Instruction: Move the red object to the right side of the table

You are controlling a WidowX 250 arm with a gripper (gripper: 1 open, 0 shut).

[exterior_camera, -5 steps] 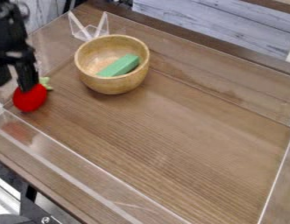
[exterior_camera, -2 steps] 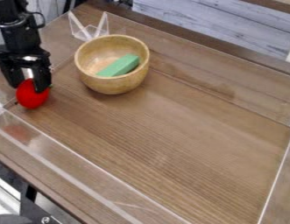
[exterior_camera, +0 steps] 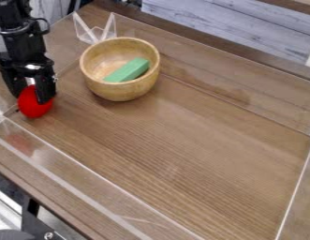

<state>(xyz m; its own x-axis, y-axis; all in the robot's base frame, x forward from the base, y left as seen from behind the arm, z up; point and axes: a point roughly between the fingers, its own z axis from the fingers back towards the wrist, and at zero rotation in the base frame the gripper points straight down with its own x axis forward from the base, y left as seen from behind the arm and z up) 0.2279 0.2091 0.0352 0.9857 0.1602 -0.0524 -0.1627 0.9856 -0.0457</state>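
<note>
From where I'm standing, the red object [exterior_camera: 36, 105] sits over on the near-left side of the wooden bowl [exterior_camera: 121, 68], well apart from it, with the black gripper [exterior_camera: 35, 84] right above and its fingers reaching down around the top; the hand looks released, spread wide, so I wouldn't call the toy gripped

The step in hand, as I judge it, is taking hold; I'd keep the wrist steady, centre the toy between the fingers, sink a touch lower so they meet its fat middle rather than the slick upper curve, then squeeze gently and evenly, since a round thing like that could roll or squirt out, and only after that lift straight up before heading past the bowl to the table's [exterior_camera: 201, 141] right side

As for which way it points, the fingers cover much of the top and I can't make out the leafy end, so I can't tell; the part showing is roundish, with no long axis I could name with confidence
</note>
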